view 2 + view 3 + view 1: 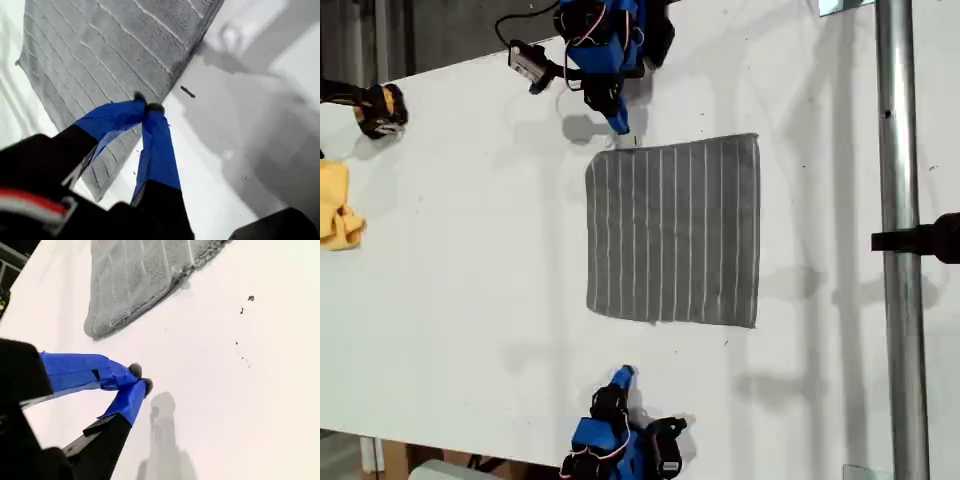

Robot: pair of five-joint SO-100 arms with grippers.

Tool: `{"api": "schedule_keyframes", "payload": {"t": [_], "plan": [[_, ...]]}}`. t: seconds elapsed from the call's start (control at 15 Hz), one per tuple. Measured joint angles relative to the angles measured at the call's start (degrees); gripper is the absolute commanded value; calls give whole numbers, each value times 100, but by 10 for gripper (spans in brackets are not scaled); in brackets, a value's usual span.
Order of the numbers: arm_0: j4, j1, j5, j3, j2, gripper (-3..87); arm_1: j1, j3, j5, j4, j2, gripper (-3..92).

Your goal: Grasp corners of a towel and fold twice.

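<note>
Bright even light, white table (470, 250) near blown out in both wrist views. Soft grey shadows beside each arm and the pole (898, 250) in the exterior view. Wrist views soft; near gripper bodies blurred, towel (110, 50) weave fairly sharp. No strong glare.

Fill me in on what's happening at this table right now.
Nothing is being held yet. The towel lies flat and unfolded on the white table. My first gripper hangs over the towel's edge with its tips together, gripping no cloth as far as I can tell. My second gripper is also shut, over bare table short of the towel's rounded corner. A yellow cloth sits apart at the exterior view's left edge. Neither fold has begun.
</note>
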Motion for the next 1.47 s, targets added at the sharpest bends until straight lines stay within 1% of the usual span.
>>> {"api": "schedule_keyframes", "payload": {"t": [0.8,0.87,1.0,1.13,1.27,1.33,1.4,1.47], "plan": [[0,0,0,0,0,-15,79,-70,-53,35,-18,-1],[0,0,0,0,0,-15,53,-422,-97,35,-132,-1],[0,0,0,0,0,-15,-105,-1819,-158,0,-1521,-1],[0,0,9,0,0,-15,-650,-3067,-123,-369,-3322,-1],[0,0,18,0,0,-15,-1450,-3630,123,-483,-4403,-1],[0,0,18,0,0,-15,-2048,-3683,290,-580,-4816,-1],[0,0,18,0,0,-15,-2733,-3665,703,-712,-4975,-1],[0,26,26,0,0,-15,-3472,-3524,835,-1107,-4983,-1]]}}
